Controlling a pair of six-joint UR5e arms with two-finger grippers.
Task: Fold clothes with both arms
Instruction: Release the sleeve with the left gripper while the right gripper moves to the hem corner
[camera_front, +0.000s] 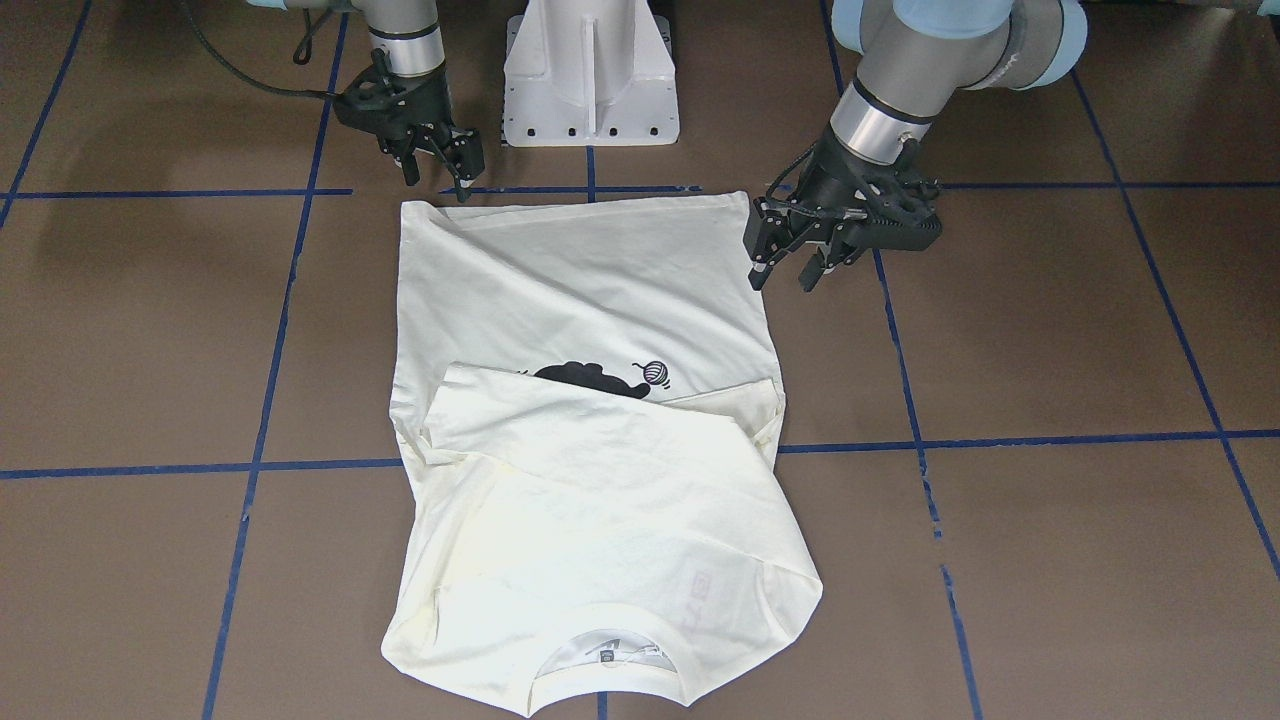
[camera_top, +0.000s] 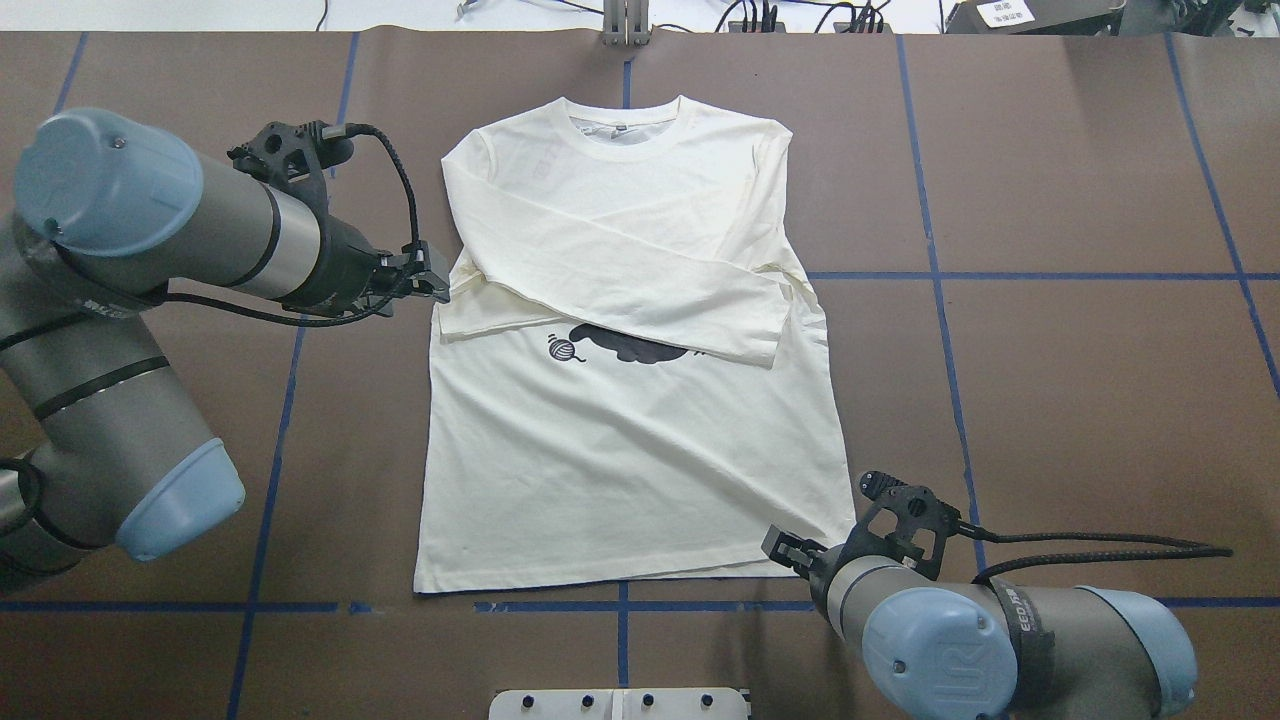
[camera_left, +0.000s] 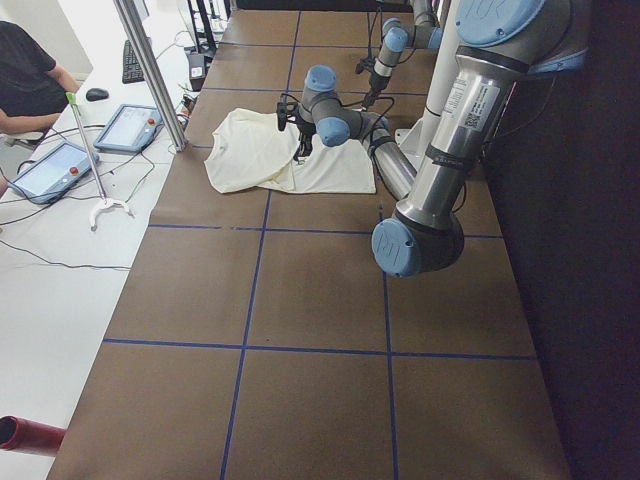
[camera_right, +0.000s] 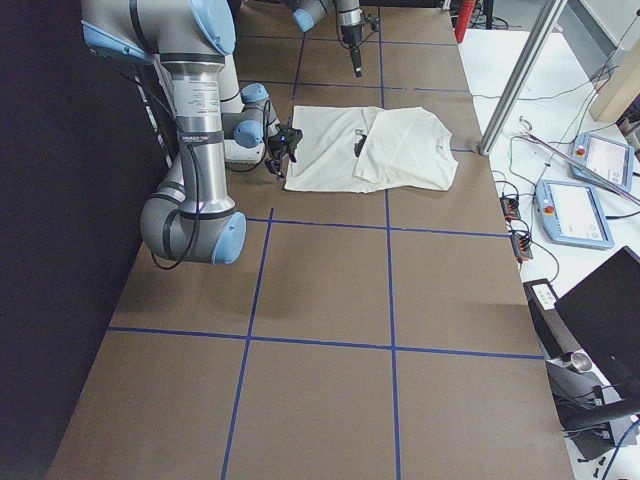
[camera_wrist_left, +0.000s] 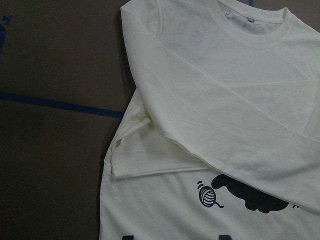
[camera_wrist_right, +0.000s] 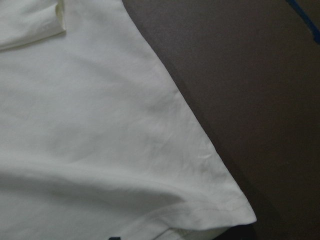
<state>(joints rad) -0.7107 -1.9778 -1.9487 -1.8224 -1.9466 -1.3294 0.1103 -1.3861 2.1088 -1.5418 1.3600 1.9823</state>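
**Shirt flat, both grippers empty at its edges**

The cream T-shirt (camera_top: 620, 460) lies print-up with its sleeves crossed over the chest. Its side edge is just beside the left gripper (camera_front: 783, 280), and a hem corner is close by the right gripper (camera_front: 438, 188). Both grippers have their fingers spread and grasp nothing. The brown table (camera_top: 1080, 400) carries blue tape lines (camera_top: 1050, 275), and a white bench (camera_left: 40, 240) runs alongside it. Both grippers point nearly straight down.

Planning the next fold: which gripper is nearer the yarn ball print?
Left. The left gripper hovers beside the shirt at sleeve level, close to the yarn ball print; the right gripper sits at the opposite hem corner.
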